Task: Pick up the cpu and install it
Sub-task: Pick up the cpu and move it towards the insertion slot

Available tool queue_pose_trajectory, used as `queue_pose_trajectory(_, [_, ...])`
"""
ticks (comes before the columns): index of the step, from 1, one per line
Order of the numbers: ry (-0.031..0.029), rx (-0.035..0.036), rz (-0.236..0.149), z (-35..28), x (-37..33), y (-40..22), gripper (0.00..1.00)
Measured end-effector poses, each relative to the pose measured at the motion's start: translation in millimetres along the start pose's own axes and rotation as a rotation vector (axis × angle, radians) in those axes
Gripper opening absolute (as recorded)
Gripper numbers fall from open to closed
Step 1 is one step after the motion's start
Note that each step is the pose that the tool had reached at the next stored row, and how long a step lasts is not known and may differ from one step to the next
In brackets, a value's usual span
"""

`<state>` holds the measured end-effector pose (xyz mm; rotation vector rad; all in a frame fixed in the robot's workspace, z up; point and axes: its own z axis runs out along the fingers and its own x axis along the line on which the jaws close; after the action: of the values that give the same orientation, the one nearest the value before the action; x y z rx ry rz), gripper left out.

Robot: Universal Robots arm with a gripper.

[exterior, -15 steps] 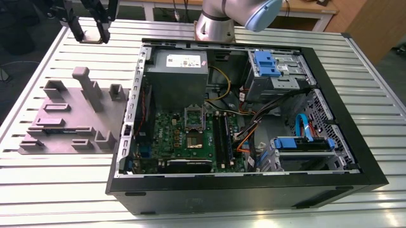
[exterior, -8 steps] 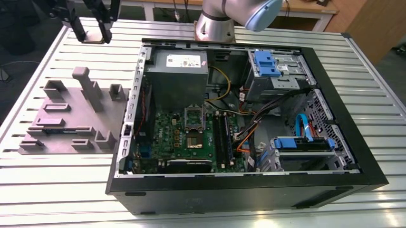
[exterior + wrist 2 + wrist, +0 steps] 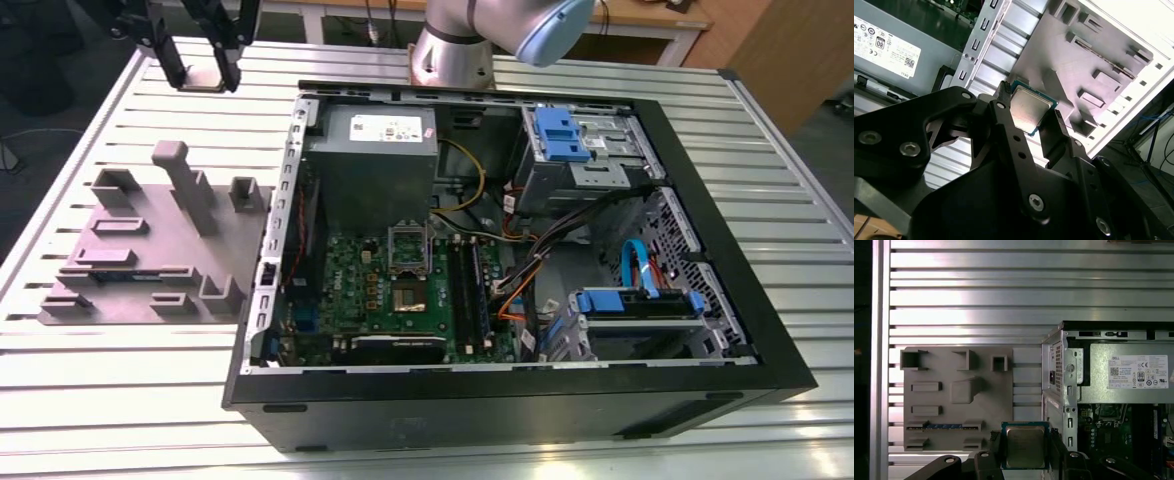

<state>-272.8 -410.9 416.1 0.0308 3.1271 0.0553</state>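
Pinching the cpu (image 3: 1025,446) by two opposite edges, the gripper (image 3: 200,72) is held above the tabletop (image 3: 134,350) in the upper left of the exterior view. Its black fingers (image 3: 1009,135) are pointed downward and pressed against the chip. The cpu's silver top is shown in both wrist views.

A white label (image 3: 384,127) carrying black print and symbols is stuck on the grey box (image 3: 367,175) inside the open computer case (image 3: 727,230). The arm (image 3: 467,40) is seen at the top centre of the exterior view, behind the case.

Within the case, a green motherboard (image 3: 400,290), black memory sticks (image 3: 467,285), blue brackets (image 3: 561,135) and cables (image 3: 574,235) are housed. A grey holder tray (image 3: 147,250) is laid at the exterior view's left, just beside the case. A thin blue-marked strip (image 3: 941,426) is lodged in one of its slots.
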Motion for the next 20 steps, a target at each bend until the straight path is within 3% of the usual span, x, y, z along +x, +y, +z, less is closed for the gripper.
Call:
queue_pose_trajectory(13, [-0.0001,-0.0001,0.0,0.3,-13.8,0.2,0.47])
queue_pose_trajectory(20, [-0.0001,-0.0001,0.0,0.4,-16.3,-7.1,0.47])
